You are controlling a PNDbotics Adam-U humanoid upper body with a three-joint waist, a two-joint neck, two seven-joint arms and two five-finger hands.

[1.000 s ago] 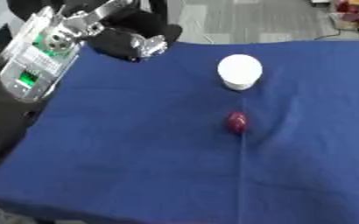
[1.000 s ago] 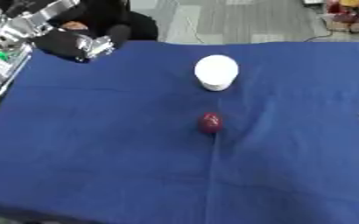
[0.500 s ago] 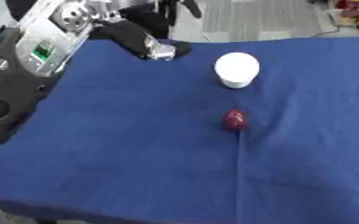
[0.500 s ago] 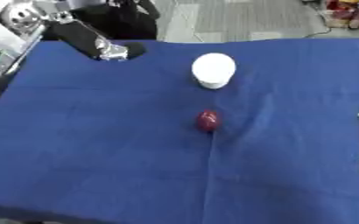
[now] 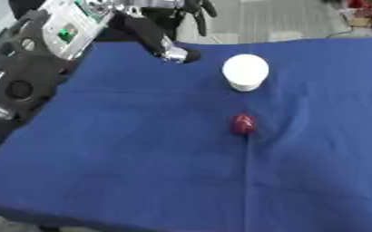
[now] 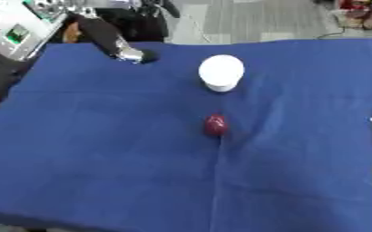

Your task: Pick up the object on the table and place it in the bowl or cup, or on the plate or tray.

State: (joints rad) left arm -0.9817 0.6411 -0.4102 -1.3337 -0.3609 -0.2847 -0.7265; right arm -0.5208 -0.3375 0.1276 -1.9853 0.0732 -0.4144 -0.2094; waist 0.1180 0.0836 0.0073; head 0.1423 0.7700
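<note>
A red object (image 5: pixel 243 123) lies mid-counter (image 5: pixel 141 172), just before a white cup (image 5: pixel 245 72), open cloth all round. The left robot hand (image 5: pixel 176 53) hovers near the far-left corner; whether its fingers are apart or together cannot be told.

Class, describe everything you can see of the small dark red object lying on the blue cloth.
The small dark red object is rounded and slightly egg-shaped, with a smooth-looking surface; its material cannot be told. It lies alone on the blue tablecloth, near the middle, at the top of a long crease. The white cup stands apart beyond it. Nothing touches it but the cloth; the left hand is well away, near the far left.
</note>
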